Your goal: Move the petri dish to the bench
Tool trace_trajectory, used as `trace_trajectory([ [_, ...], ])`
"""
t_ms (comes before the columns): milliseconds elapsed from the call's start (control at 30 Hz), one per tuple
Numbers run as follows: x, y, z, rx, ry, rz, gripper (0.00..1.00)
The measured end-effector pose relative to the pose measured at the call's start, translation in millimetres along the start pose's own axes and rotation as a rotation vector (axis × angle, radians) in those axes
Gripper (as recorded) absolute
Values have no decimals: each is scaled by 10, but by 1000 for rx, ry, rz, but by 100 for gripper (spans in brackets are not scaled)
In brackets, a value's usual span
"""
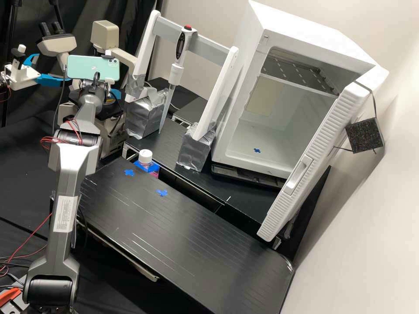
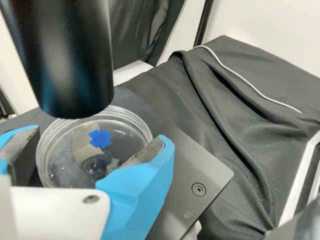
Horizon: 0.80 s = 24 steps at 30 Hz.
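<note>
A: Petri dish, one, clear — location?

B: Sits at the microscope stage, beneath the black barrel, presumably for viewing.

A: And gripper — open or closed?

B: Cannot tell; lies low at the dish's rim, probably to keep clear of the barrel. Calls for a level exit, to avoid a knock overhead

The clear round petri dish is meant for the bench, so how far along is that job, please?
Reaching it looks done: the blue-and-white claw is at the petri dish, by the black cylinder. In hand: apparently the grip, which I can't confirm. Left: carrying the dish over and setting it on the black bench.
</note>
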Motion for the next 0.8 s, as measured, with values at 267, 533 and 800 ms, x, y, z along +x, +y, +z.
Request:
trace_trajectory([
  [267, 21, -17, 13, 0, -3, -4, 0],
  [533, 21, -11, 21, 1, -5, -3, 0],
  [800, -51, -5, 64, 30, -12, -19, 0],
])
